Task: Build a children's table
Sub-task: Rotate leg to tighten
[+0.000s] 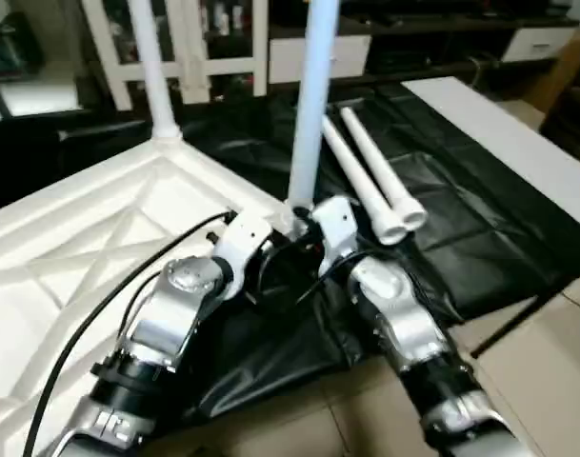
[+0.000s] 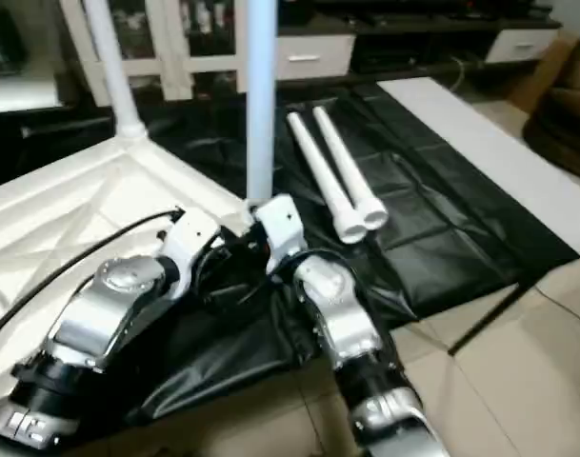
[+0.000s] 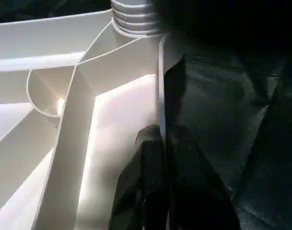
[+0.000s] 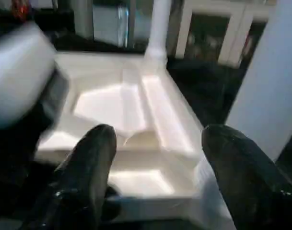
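floor: beige tiles [image 1: 547, 371] | cover: crinkled black sheet [image 1: 461, 228] spread over a raised table | right: long white flat board [image 1: 518, 143] lying along the sheet's edge | back: white glass-door cabinet [image 1: 204, 48], low dark unit with white drawer [image 1: 547, 40] | far right: brown armchair [image 2: 566, 105]

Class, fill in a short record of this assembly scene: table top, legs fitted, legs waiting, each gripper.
Table top: white table top lies underside up, ribs showing, on black sheet
Legs fitted: two upright legs, far leg, near leg
Legs waiting: two loose legs lie side by side
Left gripper: jaws shut on the top's rim
Right gripper: jaws open, beside near leg
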